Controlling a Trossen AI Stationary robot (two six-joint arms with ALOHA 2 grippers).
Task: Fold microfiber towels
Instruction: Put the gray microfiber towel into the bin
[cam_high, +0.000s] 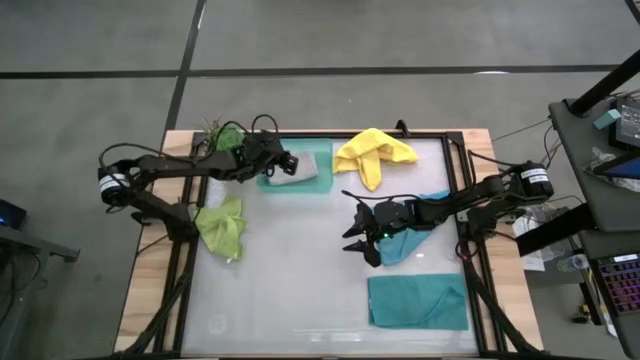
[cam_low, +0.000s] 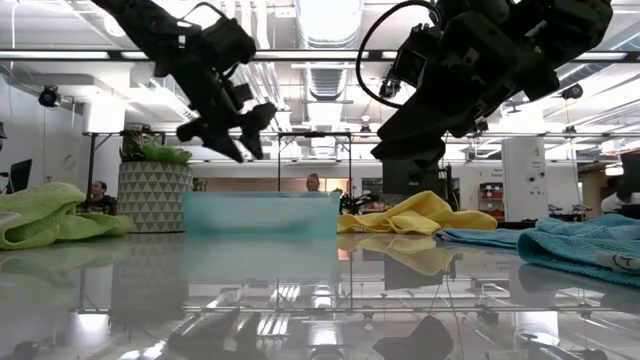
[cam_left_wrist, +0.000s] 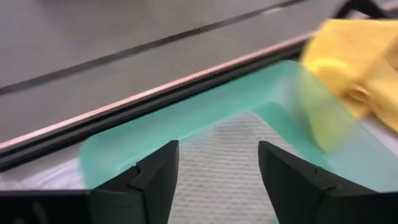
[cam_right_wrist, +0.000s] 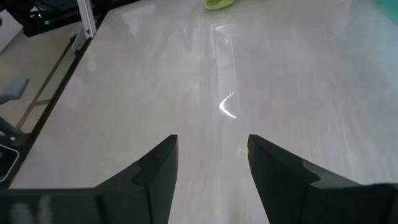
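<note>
Both fingers (cam_left_wrist: 155, 180) of the left gripper (cam_high: 288, 162) stood wide apart and held nothing; they hung just above the mint-green tray (cam_high: 322, 150), and the grey towel (cam_high: 295, 172) lay flat inside that tray, seen between them in the left wrist view. The right gripper (cam_high: 357, 232) was also spread open and empty, well away from the tray toward the front of the table (cam_high: 290, 290), with only bare table surface between its fingers (cam_right_wrist: 155, 180).

The yellow towel (cam_high: 373, 153) lay crumpled just beside the tray, on the side toward the right arm. The lime green towel (cam_high: 224, 225) lay bunched on the other side of the tray and nearer the front, close to the left arm. One teal towel (cam_high: 400, 245) lay loose under the right arm, well apart from the tray. The second teal towel (cam_high: 418, 301) lay as a neat flat rectangle, farthest from the tray, near the front edge. A small potted plant (cam_high: 222, 133) stood just beside the tray, at the corner under the left arm.
</note>
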